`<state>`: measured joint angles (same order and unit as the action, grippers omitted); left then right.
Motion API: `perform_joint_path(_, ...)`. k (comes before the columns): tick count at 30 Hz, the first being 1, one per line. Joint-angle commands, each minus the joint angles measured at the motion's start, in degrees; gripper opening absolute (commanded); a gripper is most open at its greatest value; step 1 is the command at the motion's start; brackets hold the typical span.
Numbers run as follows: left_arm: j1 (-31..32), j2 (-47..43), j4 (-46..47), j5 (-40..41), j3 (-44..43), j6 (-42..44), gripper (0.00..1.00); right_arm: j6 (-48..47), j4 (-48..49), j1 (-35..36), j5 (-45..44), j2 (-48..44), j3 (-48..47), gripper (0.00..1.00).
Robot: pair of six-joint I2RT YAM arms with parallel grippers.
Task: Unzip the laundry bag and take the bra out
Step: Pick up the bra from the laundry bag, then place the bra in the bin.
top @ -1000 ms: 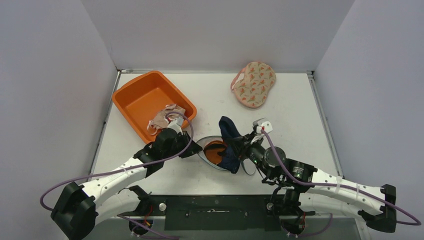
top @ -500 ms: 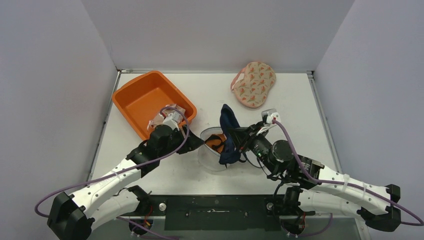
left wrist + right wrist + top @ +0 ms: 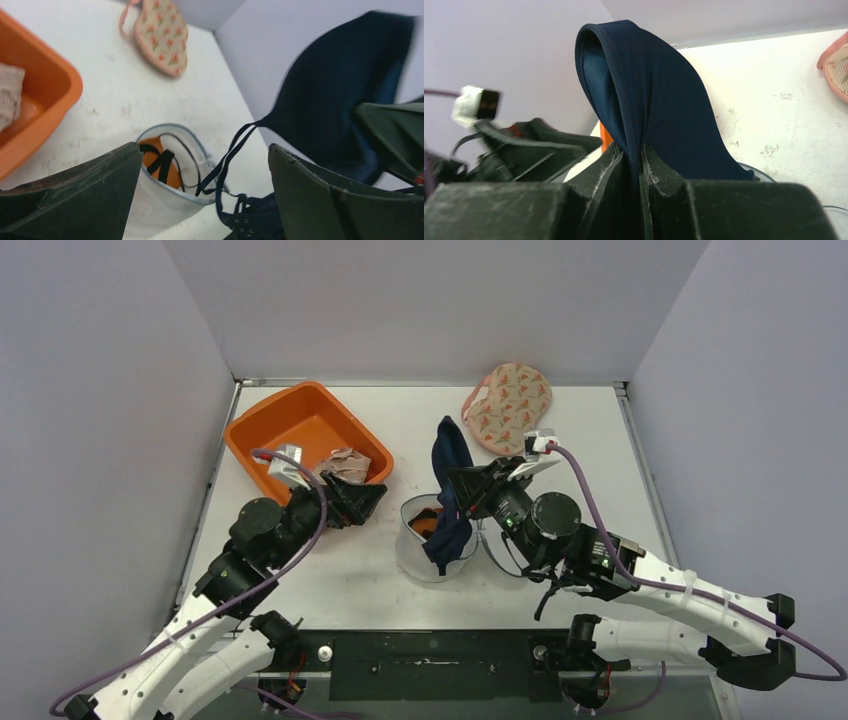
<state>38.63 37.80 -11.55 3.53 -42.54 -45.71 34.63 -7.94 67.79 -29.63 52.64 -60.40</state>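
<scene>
Right gripper [image 3: 634,150] jaws pinch navy bra [image 3: 649,95], raised over open laundry bag [image 3: 415,555]; left gripper [image 3: 366,502] jaws spread, empty, beside orange tub [image 3: 285,435].

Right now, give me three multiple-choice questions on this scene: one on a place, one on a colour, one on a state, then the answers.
1. Where does the floral bra lie?
A in the bin; B on the table near the back wall; C in the bag.
2. What colour is the bra that the right fingers grip?
A white; B orange; C navy.
3. How are the left fingers?
A open and empty; B shut on the bag; C shut on the floral bra.

Answers:
1 B, it rests on bare tabletop by the back edge.
2 C, dark blue fabric is pinched between them.
3 A, they stand wide apart with nothing between.
</scene>
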Motion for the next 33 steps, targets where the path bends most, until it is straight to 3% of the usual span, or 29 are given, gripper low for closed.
perform_joint_path(1, -0.1, -5.6, 14.4, 0.3, 0.1, 9.8, 0.96, 6.7, -2.7, -0.6, -5.7, 4.4, -6.0, 0.05)
perform_joint_path(4, -0.1, -6.4, 21.0, -4.9, -0.5, 14.9, 0.96, 9.9, -3.8, -0.6, -7.8, 7.0, -8.8, 0.05)
perform_joint_path(10, 0.5, 1.1, 13.9, -14.5, -11.1, 21.2, 0.96, 15.1, -3.7, -0.6, -10.4, 11.7, -12.9, 0.05)
perform_joint_path(18, 4.4, 4.8, 14.9, -17.5, -11.3, 22.7, 0.96, 20.5, 0.4, -1.4, -10.0, 15.5, -13.8, 0.05)
perform_joint_path(27, 12.6, 7.6, 13.8, -9.0, -9.1, 28.7, 0.96, 23.1, 2.4, -1.9, -7.2, 19.3, -16.8, 0.05)
perform_joint_path(33, 14.2, 7.5, 14.5, 4.1, -6.3, 31.1, 0.96, 23.9, 3.2, -2.1, -5.8, 19.7, -16.8, 0.05)
